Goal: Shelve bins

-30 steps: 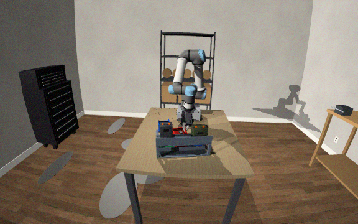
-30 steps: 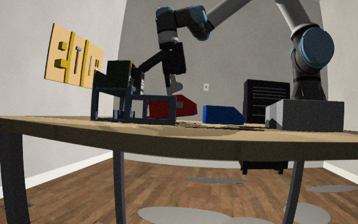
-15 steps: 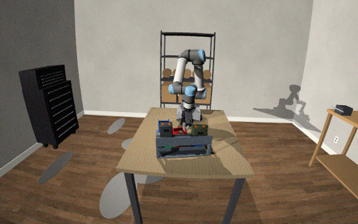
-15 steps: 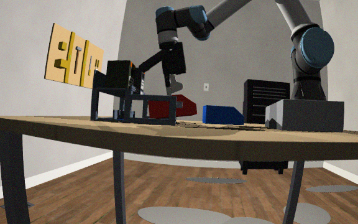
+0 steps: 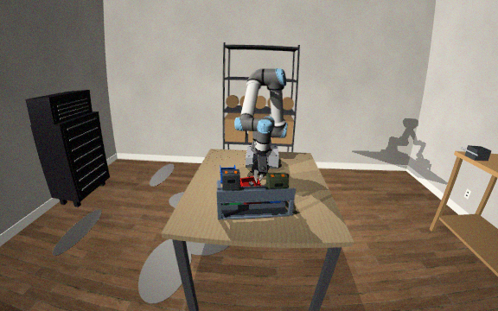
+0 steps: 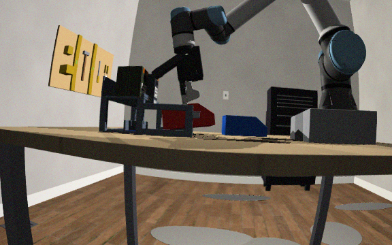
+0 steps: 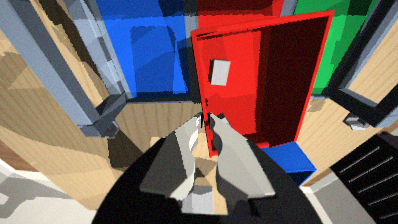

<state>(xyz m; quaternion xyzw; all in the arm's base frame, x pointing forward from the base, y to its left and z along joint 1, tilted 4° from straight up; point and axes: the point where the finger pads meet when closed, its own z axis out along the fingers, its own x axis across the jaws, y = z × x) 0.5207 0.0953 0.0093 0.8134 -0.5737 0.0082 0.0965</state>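
Observation:
My gripper (image 7: pixel 205 113) is shut on the thin side wall of the red bin (image 7: pixel 260 75), which holds a small grey block (image 7: pixel 220 72). In the side view the red bin (image 6: pixel 189 117) sits low at the back of the grey shelf (image 6: pixel 145 116), partly inside its frame, with the gripper (image 6: pixel 189 95) above it. The wrist view shows the shelf's blue mark (image 7: pixel 145 50), red mark (image 7: pixel 235 7) and green mark (image 7: pixel 345 40); the red bin lies over the red one. A blue bin (image 6: pixel 243 125) rests on the table between the shelf and the robot base. From the front the red bin (image 5: pixel 248 180) shows behind the shelf (image 5: pixel 255 203).
Two dark boxes (image 5: pixel 230 178) (image 5: pixel 277 180) stand on the shelf's top board, either side of the gripper. The robot's grey base block (image 6: pixel 335 125) stands behind the blue bin. The shelf's grey posts (image 7: pixel 60 80) stand close on the left in the wrist view.

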